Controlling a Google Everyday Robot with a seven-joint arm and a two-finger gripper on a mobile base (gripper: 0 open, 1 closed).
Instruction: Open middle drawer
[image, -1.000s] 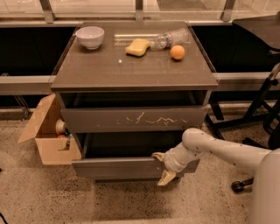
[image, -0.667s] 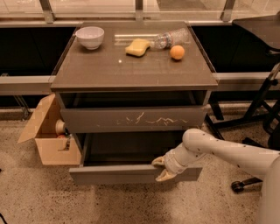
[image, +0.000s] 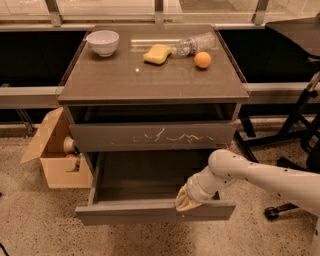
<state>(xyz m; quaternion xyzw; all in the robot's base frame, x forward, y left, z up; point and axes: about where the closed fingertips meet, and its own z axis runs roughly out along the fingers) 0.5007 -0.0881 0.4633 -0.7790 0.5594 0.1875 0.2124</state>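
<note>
The middle drawer (image: 150, 212) stands pulled well out of the grey-brown cabinet, its smooth front low in the view and its dark grey tray (image: 150, 175) open to sight. My gripper (image: 186, 201) comes in from the right on a white arm and rests at the top edge of the drawer front, right of centre. The top drawer (image: 150, 136), with long white scratch marks, sits slightly out above it.
On the cabinet top (image: 150, 82) are a white bowl (image: 103, 42), a yellow sponge (image: 157, 53), a lying plastic bottle (image: 197, 44) and an orange (image: 202, 59). An open cardboard box (image: 55, 155) stands at left. Chair legs and castors (image: 272, 212) are at right.
The middle drawer has slid further out toward the camera, and my gripper has moved with its front edge.
</note>
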